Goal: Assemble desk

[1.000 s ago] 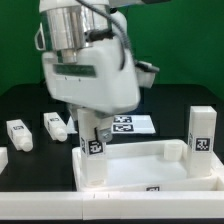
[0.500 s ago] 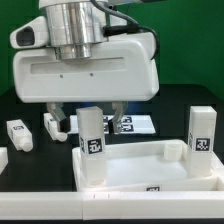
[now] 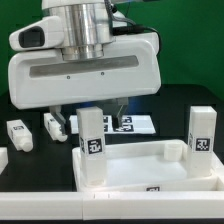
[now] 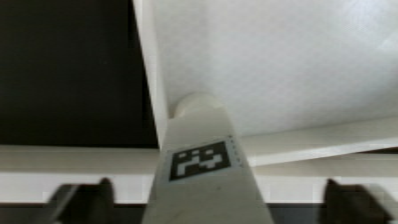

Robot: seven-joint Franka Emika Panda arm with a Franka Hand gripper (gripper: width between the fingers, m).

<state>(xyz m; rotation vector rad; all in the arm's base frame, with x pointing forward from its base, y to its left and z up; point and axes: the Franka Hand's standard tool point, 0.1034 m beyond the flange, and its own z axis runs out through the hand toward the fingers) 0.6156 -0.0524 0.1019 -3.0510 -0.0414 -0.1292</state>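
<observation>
The desk panel [image 3: 135, 168], white and rimmed, lies at the front. One tagged white leg [image 3: 92, 145] stands upright in its near corner at the exterior view's left. A second leg [image 3: 202, 130] stands at the right corner. My gripper [image 3: 92, 112] hangs right above the first leg, open. In the wrist view the leg [image 4: 210, 160] stands between the two dark fingers [image 4: 80, 200], with a gap on each side. My gripper [image 4: 217, 200] holds nothing.
Two loose tagged legs lie on the black table at the exterior view's left. The marker board [image 3: 135, 124] lies behind the panel. The big white hand [image 3: 85, 65] fills the upper view.
The hand has turned so its broad face shows. The leg under it stays upright in the corner.
</observation>
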